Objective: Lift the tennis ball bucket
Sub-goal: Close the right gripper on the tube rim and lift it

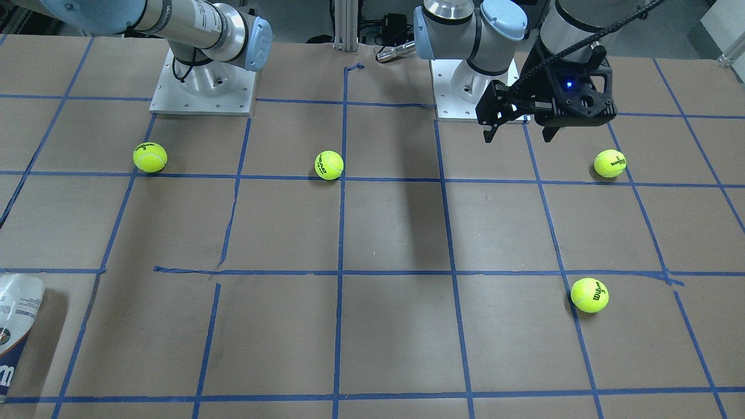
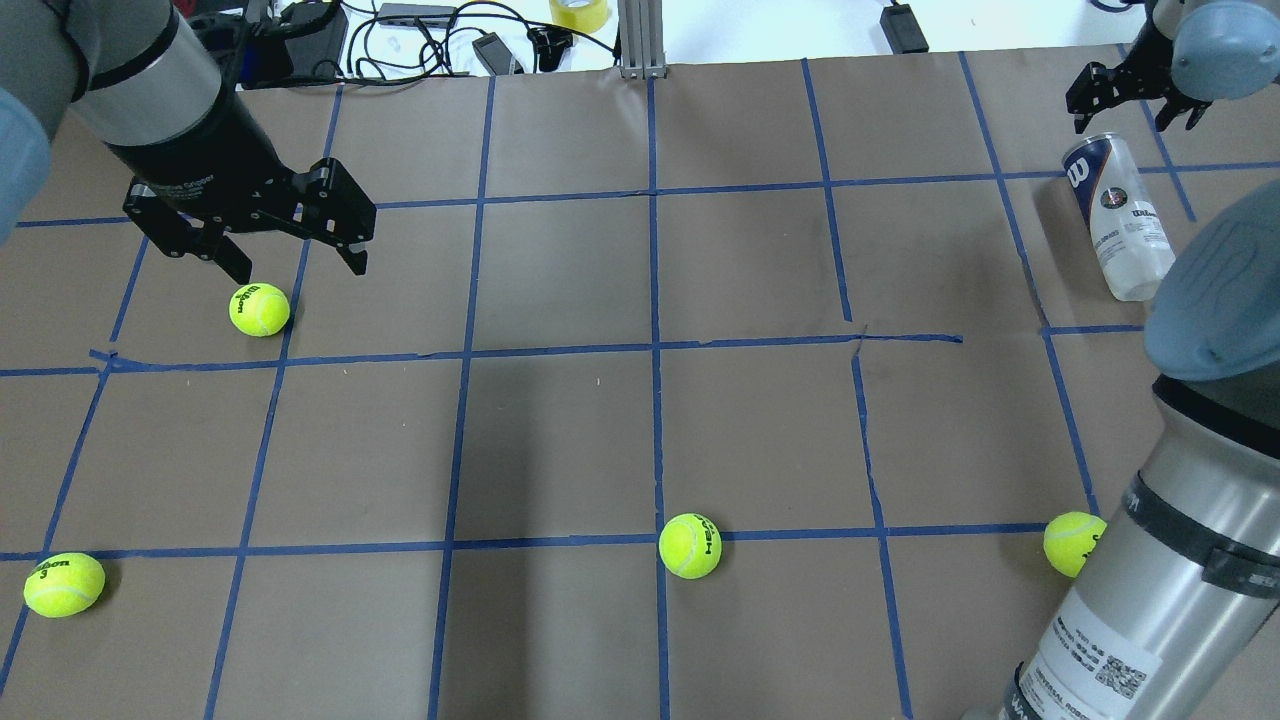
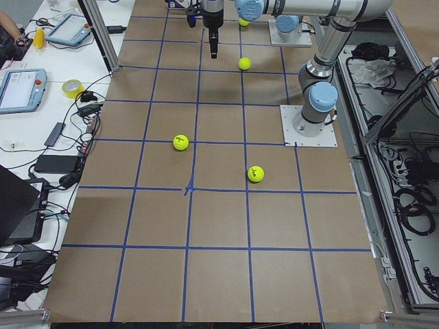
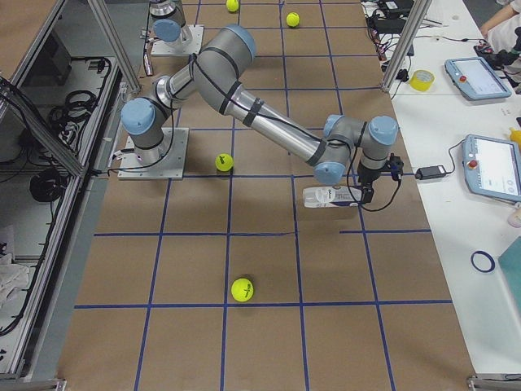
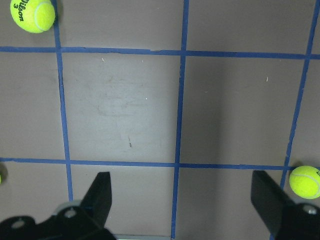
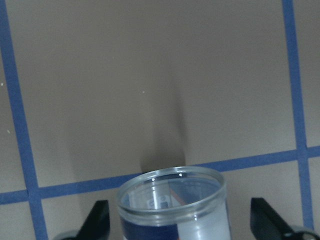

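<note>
The tennis ball bucket [image 2: 1118, 215], a clear can with a white and navy Wilson label, lies on its side at the far right of the table. It also shows at the front-facing view's lower left [image 1: 17, 331] and in the right side view [image 4: 330, 196]. My right gripper [image 2: 1130, 95] is open and hovers over the can's far end. In the right wrist view the can's round rim [image 6: 172, 200] sits between the two spread fingers [image 6: 97, 220], apart from them. My left gripper [image 2: 300, 265] is open and empty above bare table on the left.
Several yellow-green tennis balls lie on the brown, blue-taped table [image 2: 560, 440]: one at near left [image 2: 64, 584], one at near centre [image 2: 690, 545], one by the right arm's base [image 2: 1072, 543]. Cables and a tape roll [image 2: 578, 12] lie beyond the far edge.
</note>
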### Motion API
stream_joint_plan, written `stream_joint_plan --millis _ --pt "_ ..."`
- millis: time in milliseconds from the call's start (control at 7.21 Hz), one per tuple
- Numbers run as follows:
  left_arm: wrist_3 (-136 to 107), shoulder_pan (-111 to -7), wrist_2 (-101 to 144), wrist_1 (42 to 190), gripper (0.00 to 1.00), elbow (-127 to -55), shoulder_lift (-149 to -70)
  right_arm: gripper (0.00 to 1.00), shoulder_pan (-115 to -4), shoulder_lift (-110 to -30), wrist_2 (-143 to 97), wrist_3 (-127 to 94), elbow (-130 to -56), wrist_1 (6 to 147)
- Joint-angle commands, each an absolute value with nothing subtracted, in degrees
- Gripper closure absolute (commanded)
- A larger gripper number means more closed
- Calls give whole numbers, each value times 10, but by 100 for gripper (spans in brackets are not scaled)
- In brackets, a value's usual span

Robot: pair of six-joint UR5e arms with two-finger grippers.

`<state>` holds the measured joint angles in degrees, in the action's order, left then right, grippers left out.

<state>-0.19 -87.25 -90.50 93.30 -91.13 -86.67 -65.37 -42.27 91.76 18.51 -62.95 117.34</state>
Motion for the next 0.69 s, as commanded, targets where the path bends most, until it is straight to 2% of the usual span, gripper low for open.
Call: stream_joint_plan --millis 0,555 --pt "-2 -870 -906 933 0 -911 -865 0 -650 -412 906 206 -635 1173" --pt "-2 -843 -910 932 0 -908 -860 5 -649 -410 905 293 -638 1174"
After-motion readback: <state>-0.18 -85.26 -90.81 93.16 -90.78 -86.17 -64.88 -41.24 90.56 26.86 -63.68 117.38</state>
